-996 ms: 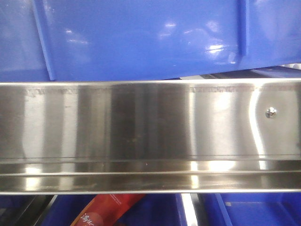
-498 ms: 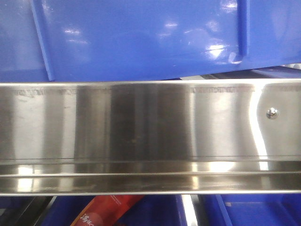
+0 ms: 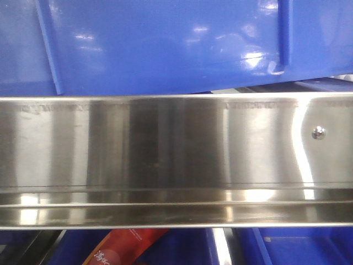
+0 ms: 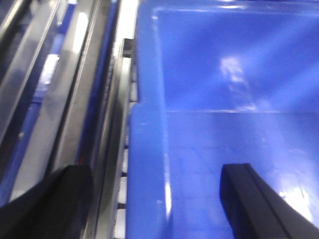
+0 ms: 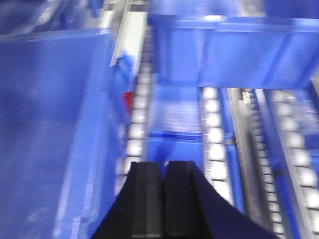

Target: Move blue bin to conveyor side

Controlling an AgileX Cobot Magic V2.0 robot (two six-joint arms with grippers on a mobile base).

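Observation:
The blue bin (image 3: 165,44) fills the top of the front view, its glossy wall with thin ribs just above the steel rail. In the left wrist view I look into the bin (image 4: 234,74). My left gripper (image 4: 154,199) is open wide and straddles the bin's thick left rim (image 4: 147,149), one finger (image 4: 55,199) outside and one finger (image 4: 259,199) inside. It is not clamped on the rim. My right gripper (image 5: 163,172) is shut and empty above roller tracks, beside a large blue bin wall (image 5: 45,124) on its left. The dark conveyor belt is out of view.
A shiny stainless-steel rail (image 3: 176,143) with a screw (image 3: 317,132) crosses the front view. Below it are other blue bins (image 3: 298,248), one with a red packet (image 3: 127,248). White rollers (image 5: 214,134) and more blue bins (image 5: 239,50) lie ahead of the right gripper.
The blue bin's wall has shifted slightly to the left in the front view since one second ago. It has held still over the last half second.

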